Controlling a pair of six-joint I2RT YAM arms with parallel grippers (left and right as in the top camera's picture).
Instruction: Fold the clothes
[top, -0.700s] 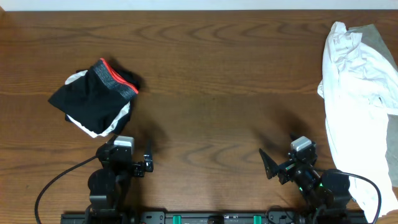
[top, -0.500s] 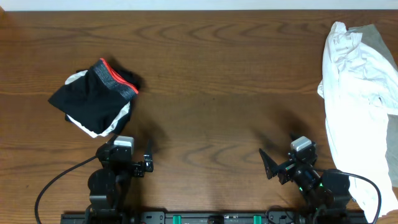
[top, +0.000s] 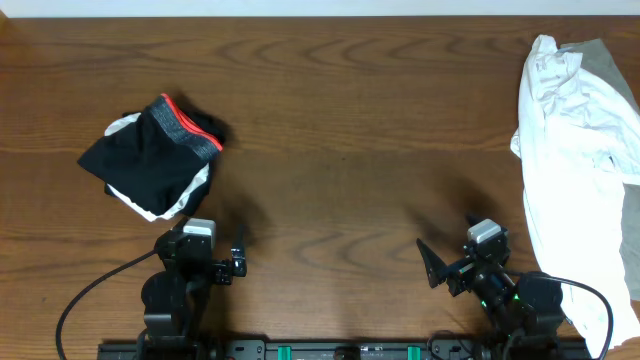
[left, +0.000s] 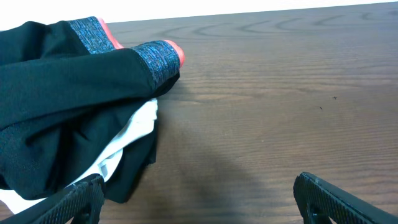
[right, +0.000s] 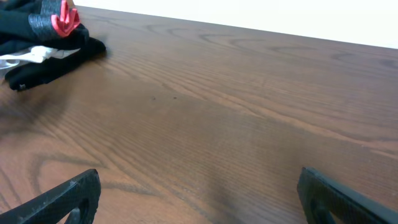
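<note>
- Over on the left half of the wooden table (top: 340, 110), the black garment (top: 145, 165) sits in a loose bunched heap. Its grey waistband (top: 188, 127) has a red edge and is turned toward the far side.
- Some white fabric (top: 165, 208) pokes out from under that heap on the near side. Honestly can't tell what piece it belongs to.
- Way off at the right edge, the white T-shirt (top: 570, 140) lies crumpled in a long pile running from the far side toward the front. Part of it is cut off by the overhead view.
- At the shirt's far end the khaki-grey garment (top: 612, 58) peeks out from underneath, mostly covered.
- As for the left gripper (left: 202, 200), it's low at the front edge, just beside the black heap but not touching it. Its jaws are spread wide, with only wood grain between the fingers.
- Same deal with the right gripper (right: 202, 198): it's at the front edge near the T-shirt's lower end, jaws wide apart and gripping nothing. It's angled across the table, and the black heap shows far off in the top left corner of its wrist view.
- One black cable (top: 90, 290) loops out from the left arm's wrist.
</note>
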